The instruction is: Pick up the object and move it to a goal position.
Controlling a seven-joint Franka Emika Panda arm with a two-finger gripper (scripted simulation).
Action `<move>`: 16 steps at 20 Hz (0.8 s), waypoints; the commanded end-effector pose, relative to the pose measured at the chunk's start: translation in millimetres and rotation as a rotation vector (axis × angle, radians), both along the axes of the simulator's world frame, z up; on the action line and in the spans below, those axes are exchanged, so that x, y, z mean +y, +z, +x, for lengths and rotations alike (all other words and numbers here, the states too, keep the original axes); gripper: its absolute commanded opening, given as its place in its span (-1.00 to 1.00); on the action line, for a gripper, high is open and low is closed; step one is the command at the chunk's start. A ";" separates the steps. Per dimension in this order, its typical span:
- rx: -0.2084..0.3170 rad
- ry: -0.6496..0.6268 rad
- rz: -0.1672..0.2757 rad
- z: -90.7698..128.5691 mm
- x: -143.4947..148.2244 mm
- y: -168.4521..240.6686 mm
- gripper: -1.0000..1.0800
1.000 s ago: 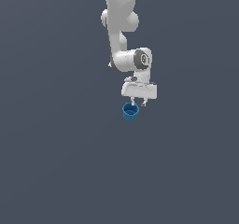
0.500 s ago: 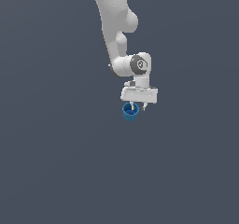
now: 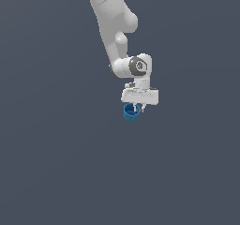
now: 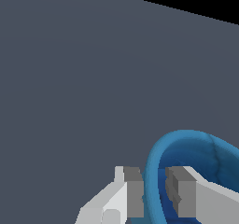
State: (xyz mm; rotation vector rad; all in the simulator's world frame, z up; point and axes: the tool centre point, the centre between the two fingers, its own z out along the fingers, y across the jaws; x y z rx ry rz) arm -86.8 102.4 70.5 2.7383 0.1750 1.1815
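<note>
In the exterior view the white Panda arm (image 3: 115, 27) reaches down from the top of the picture, its wrist bent so that the gripper (image 3: 136, 108) points downward over a plain dark grey surface (image 3: 56, 163). The object (image 3: 131, 113), a small blue cup, sits right under the gripper's white body, a little toward the exterior view's left of the gripper's middle. Its rim shows as a lighter blue ring around a darker hollow, and its wall is a deeper blue. It is narrower than the gripper's crossbar above it. One pale finger overlaps the cup's rim on the exterior view's right side. Whether the cup rests on the surface or hangs clear of it cannot be told from this view, since no shadow or edge shows beneath it.

In the wrist view the cup (image 4: 196, 148) fills the corner nearest the fingers. Its rim is a thick, rounded, bright blue band, and the inside is a darker, mottled blue that deepens toward the bottom. Two grey pads (image 4: 134, 192) on white fingers stand close together with the cup's wall between them: one pad lies outside the wall, the other inside the hollow. The gripper (image 4: 154, 192) is thus narrowed to a slim gap and pinches the cup by one side of its rim. Behind it the grey surface (image 4: 70, 78) runs far back to a black band.
</note>
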 end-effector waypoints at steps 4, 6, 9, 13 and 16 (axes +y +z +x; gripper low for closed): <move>-0.006 -0.042 0.047 -0.1 0.5 0.1 -1.00; -0.006 -0.042 0.047 -0.1 0.5 0.1 -1.00; -0.006 -0.042 0.047 0.3 0.2 1.1 -1.00; -0.006 -0.042 0.047 4.6 -1.7 10.1 -1.00; -0.006 -0.042 0.048 10.7 -4.1 22.7 -1.00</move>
